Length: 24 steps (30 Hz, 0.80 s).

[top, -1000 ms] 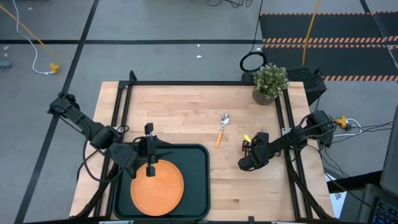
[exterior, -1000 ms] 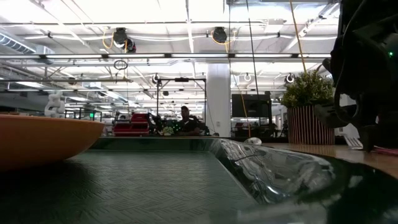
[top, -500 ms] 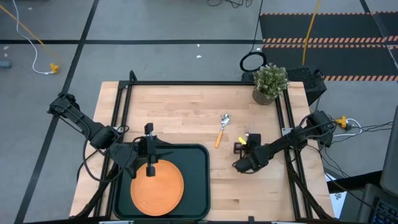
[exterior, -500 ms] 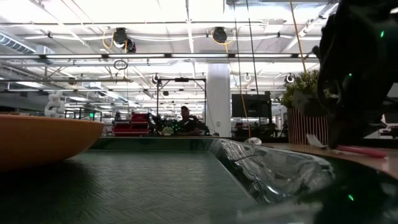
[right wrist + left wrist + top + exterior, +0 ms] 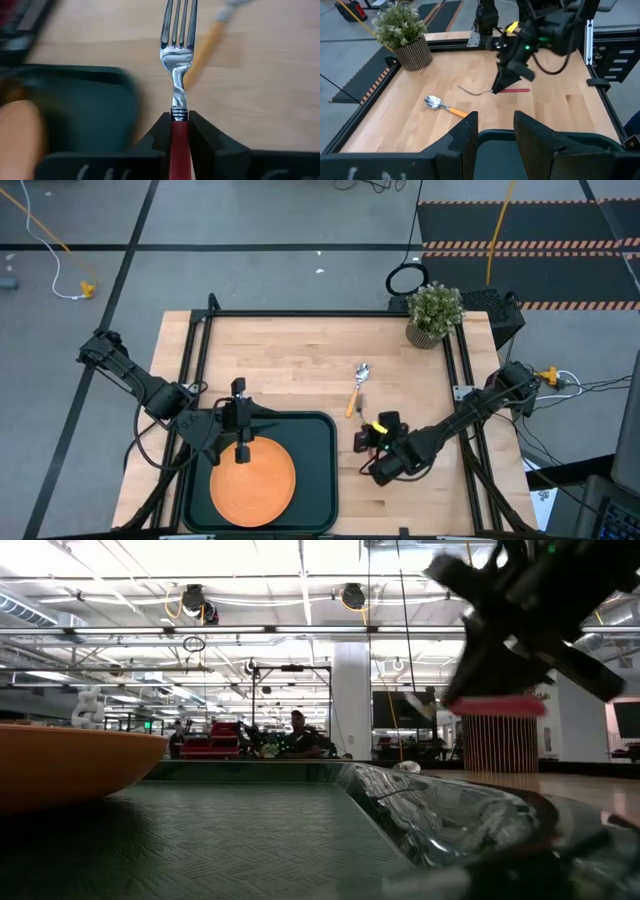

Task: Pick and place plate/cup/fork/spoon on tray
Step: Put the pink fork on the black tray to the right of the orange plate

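Fork (image 5: 175,55) in right claw (image 5: 178,129), beside tray (image 5: 328,442)

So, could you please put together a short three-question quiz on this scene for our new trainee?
1. True or false: the large round orange plastic plate lies on the dark green rectangular tray.
2. What does the right tool hold? A) orange-handled spoon B) red-handled metal fork C) nothing
3. Fill in: the orange-handled metal spoon lies on the wooden ____.

Key: 1 true; 2 B; 3 table.
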Tool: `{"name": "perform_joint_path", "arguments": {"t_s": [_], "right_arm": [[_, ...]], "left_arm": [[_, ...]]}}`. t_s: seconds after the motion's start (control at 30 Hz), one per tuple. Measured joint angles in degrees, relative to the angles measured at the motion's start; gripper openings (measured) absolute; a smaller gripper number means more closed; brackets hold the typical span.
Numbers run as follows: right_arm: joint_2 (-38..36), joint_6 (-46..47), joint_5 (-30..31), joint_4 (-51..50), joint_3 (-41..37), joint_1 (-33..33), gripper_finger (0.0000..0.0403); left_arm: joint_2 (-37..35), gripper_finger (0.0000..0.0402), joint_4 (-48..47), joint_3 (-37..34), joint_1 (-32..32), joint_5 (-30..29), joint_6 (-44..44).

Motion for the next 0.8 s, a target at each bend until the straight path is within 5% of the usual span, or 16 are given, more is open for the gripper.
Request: {"name": "perform_joint_path", "arguments": {"t_s": [0.23, 0.47, 0.8], "right_arm": [[1.4, -18.6, 7.8, 26.8, 0.3, 1.5, 0.0027], [7.8, -36.2, 9.2, 56.3, 0.4, 2.5, 0.0027], [17.8, -38.1, 9.5, 56.8, 13.1, 4.6, 0.0027]], "left_arm": [[0.0, 0.0129, -0.1, 0.0, -0.8, 0.0, -1.6], [0.0, 0.0129, -1.3, 0.0, -2.8, 0.0, -4.5], [0.0, 0.0129, -2.5, 0.0, -5.3, -0.1, -7.2]]}}
